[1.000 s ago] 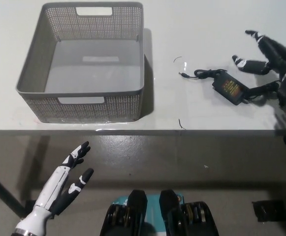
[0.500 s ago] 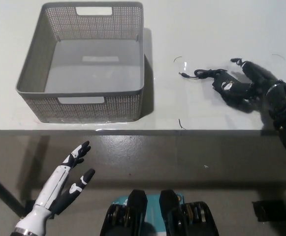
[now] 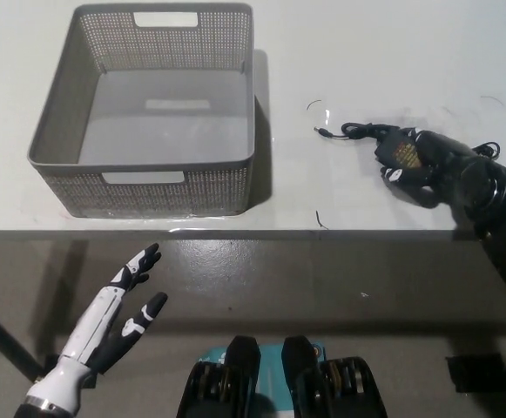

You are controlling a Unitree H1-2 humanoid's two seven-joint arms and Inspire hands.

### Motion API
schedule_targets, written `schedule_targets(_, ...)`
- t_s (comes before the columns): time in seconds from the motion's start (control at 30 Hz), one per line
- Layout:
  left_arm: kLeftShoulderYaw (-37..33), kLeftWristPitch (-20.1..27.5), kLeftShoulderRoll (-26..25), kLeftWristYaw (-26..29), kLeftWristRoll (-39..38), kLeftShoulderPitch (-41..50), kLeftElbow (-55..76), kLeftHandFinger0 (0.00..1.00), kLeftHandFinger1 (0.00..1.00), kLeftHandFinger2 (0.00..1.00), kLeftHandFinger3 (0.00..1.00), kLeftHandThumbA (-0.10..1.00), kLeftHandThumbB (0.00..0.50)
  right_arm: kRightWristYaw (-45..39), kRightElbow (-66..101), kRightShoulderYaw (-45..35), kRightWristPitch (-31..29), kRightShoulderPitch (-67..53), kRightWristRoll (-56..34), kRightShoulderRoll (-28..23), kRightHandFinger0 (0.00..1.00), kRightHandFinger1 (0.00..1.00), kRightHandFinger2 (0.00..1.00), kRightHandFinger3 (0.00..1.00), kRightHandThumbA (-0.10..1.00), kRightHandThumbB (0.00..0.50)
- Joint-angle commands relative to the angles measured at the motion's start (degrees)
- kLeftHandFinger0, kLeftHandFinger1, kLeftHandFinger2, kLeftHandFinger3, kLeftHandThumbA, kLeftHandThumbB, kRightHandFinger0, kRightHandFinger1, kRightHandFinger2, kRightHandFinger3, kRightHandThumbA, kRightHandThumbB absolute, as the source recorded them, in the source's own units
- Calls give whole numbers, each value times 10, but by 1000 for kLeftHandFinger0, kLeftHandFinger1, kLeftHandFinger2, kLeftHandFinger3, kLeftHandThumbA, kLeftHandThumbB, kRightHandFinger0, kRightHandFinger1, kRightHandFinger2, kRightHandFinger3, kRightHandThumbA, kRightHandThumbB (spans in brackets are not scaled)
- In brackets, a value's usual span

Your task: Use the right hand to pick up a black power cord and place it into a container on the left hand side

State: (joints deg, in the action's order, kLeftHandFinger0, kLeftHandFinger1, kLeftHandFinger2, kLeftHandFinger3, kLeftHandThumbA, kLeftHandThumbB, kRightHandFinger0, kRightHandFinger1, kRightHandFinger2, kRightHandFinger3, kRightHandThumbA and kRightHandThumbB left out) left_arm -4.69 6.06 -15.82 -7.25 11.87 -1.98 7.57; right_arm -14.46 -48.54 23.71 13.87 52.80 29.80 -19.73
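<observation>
The black power cord (image 3: 363, 132) lies on the white table (image 3: 366, 52), right of the basket, its plug tip pointing left. Its black adapter block (image 3: 398, 150) with an orange label sits under my black right hand (image 3: 433, 165), whose fingers are curled around the block's right side. The grey mesh basket (image 3: 65, 113) stands at the table's left and holds nothing. My white left hand (image 3: 118, 309) rests open below the table's front edge at the lower left.
The table's front edge (image 3: 235, 232) runs across the middle of the picture, with grey floor below it. A few short dark marks (image 3: 320, 219) lie on the table between the basket and the cord.
My right hand has come down from spread fingers beside the adapter and closed onto it. The adapter has shifted slightly left and up. The left hand has barely moved.
</observation>
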Motion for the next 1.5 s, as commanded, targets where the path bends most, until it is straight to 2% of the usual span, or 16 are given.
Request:
schedule_targets(0.0, 10, 13, -14, -6, -11, -13, 12, 1000, 1000, 1000, 1000, 928, 123, -1, -18, 7, -24, 47, 7, 6, 1000, 1000, 1000, 1000, 625, 500)
schedule_targets(0.27, 12, 14, -14, -10, -14, -18, 14, 1000, 1000, 1000, 1000, 947, 116, 39, -67, 12, -39, 60, 15, 16, 1000, 1000, 1000, 1000, 527, 500)
schedule_targets(0.4, 14, 19, -14, -9, -16, -25, 10, 1000, 1000, 1000, 1000, 952, 110, 134, -125, 19, -27, 76, 41, 27, 1000, 1000, 1000, 1000, 203, 375)
schedule_targets(0.47, 15, 20, -14, -9, -16, -25, 10, 1000, 1000, 1000, 1000, 959, 118, 172, -139, 15, -33, 77, 42, 29, 988, 1000, 1000, 1000, 22, 359)
schedule_targets(0.5, 15, 16, -13, -8, -14, -27, 10, 1000, 1000, 1000, 1000, 981, 128, 241, -159, 5, -52, 76, 40, 31, 389, 453, 594, 901, -95, 260)
schedule_targets(0.53, 16, 14, -14, -8, -14, -30, 10, 1000, 1000, 1000, 1000, 990, 125, 280, -174, 1, -65, 77, 39, 31, 205, 325, 478, 794, -99, 215)
schedule_targets(0.57, 16, 13, -13, -8, -16, -31, 10, 1000, 1000, 1000, 1000, 991, 124, 310, -185, -2, -79, 77, 37, 31, 70, 208, 359, 673, -100, 243)
schedule_targets(0.63, 16, 17, -13, -7, -15, -33, 7, 1000, 1000, 1000, 1000, 1000, 131, 356, -203, -10, -107, 77, 29, 28, 1, 24, 216, 380, -100, 203)
schedule_targets(0.7, 17, 16, -14, -7, -17, -34, 6, 1000, 1000, 1000, 1000, 1000, 133, 369, -211, -20, -126, 80, 16, 25, 0, 168, 491, 473, -100, 208)
schedule_targets(0.73, 18, 16, -14, -8, -19, -35, 6, 1000, 1000, 1000, 1000, 1000, 135, 376, -214, -26, -139, 81, 9, 23, 0, 239, 682, 590, -100, 209)
schedule_targets(0.8, 18, 15, -14, -8, -20, -36, 6, 1000, 1000, 1000, 1000, 1000, 128, 383, -218, -33, -151, 84, 2, 22, 0, 336, 866, 825, -100, 184)
schedule_targets(0.87, 19, 14, -13, -7, -20, -37, 6, 1000, 1000, 1000, 1000, 1000, 130, 388, -217, -43, -172, 86, -9, 18, 0, 344, 869, 924, -100, 176)
schedule_targets(1.03, 18, 17, -15, -7, -18, -38, 5, 1000, 1000, 1000, 1000, 1000, 123, 399, -221, -52, -192, 93, -12, 16, 0, 345, 843, 854, -100, 173)
schedule_targets(1.2, 17, 17, -17, -8, -14, -39, 4, 1000, 1000, 1000, 1000, 1000, 124, 440, -217, -53, -225, 99, 0, 18, 0, 221, 694, 619, -100, 203)
schedule_targets(1.3, 16, 15, -18, -9, -12, -39, 5, 1000, 1000, 1000, 1000, 1000, 133, 450, -194, -56, -238, 101, 1, 19, 10, 301, 766, 828, -100, 183)
schedule_targets(1.47, 17, 13, -17, -8, -13, -36, 6, 1000, 1000, 1000, 1000, 1000, 120, 443, -73, -62, -205, 115, 21, 23, 0, 278, 797, 840, -100, 147)
